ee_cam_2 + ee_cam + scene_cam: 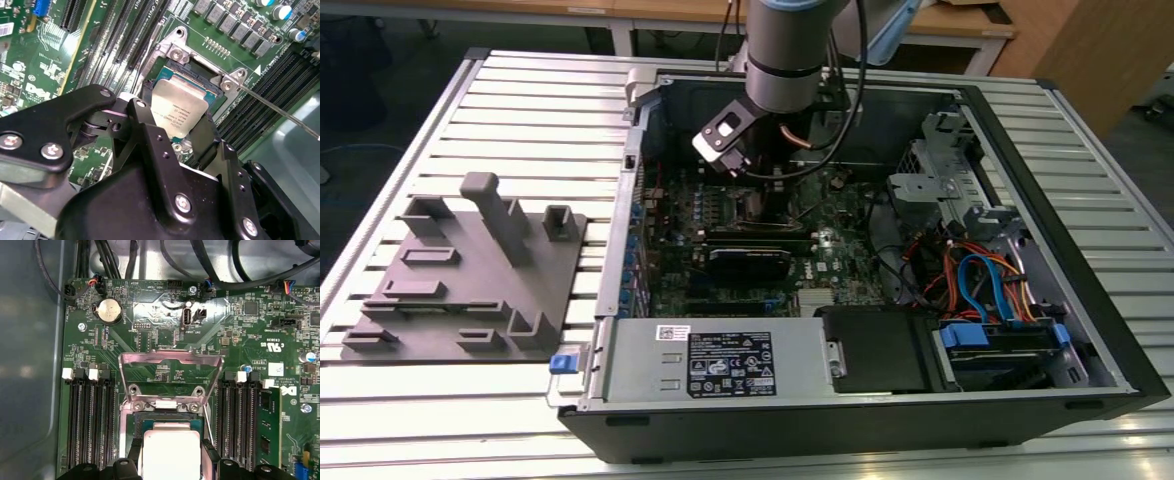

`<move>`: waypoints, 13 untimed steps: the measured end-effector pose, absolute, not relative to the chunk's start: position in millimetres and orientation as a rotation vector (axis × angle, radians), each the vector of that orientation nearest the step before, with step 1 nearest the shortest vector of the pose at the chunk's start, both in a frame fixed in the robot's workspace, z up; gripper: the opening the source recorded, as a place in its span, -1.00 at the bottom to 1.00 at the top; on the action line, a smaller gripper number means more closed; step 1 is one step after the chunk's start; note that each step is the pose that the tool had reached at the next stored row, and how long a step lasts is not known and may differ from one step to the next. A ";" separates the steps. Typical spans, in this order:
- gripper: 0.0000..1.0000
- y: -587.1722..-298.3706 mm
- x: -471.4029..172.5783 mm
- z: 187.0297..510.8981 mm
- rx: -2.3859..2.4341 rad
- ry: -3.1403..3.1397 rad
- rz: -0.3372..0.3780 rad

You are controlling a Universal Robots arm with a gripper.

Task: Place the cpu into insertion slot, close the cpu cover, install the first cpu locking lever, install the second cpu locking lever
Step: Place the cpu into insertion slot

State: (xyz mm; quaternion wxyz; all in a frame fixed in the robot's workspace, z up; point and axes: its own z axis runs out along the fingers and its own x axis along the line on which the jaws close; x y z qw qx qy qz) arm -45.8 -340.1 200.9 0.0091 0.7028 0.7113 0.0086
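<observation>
The cpu (181,106) is a flat square chip with a silver top, and it sits between the two black fingers of my gripper (176,131). The gripper is shut on the chip's sides. The chip hangs right over the insertion slot (165,419), a dark square socket with a silvery rim on the green motherboard (747,240); I cannot tell whether it touches the socket. In the first wrist view the cpu cover (170,356) stands flipped open beyond the socket, board showing through its cut-out. A thin locking lever (280,109) sticks out beside the socket. In the exterior view the gripper (767,188) reaches down into the open computer case.
Long black memory slots (87,425) flank the socket on both sides, one with a module (265,425) in it. Case walls, a power supply (720,360), a drive cage (947,180) and loose cables (974,280) surround the board. A grey fixture plate (467,270) lies at the exterior view's left.
</observation>
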 end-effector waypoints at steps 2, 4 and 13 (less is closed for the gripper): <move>0.08 -338.9 -45.8 200.0 2.195 2.222 0.027; 0.08 -338.2 -45.7 199.1 2.196 2.222 0.027; 0.08 -338.0 -45.8 193.3 2.200 2.221 0.032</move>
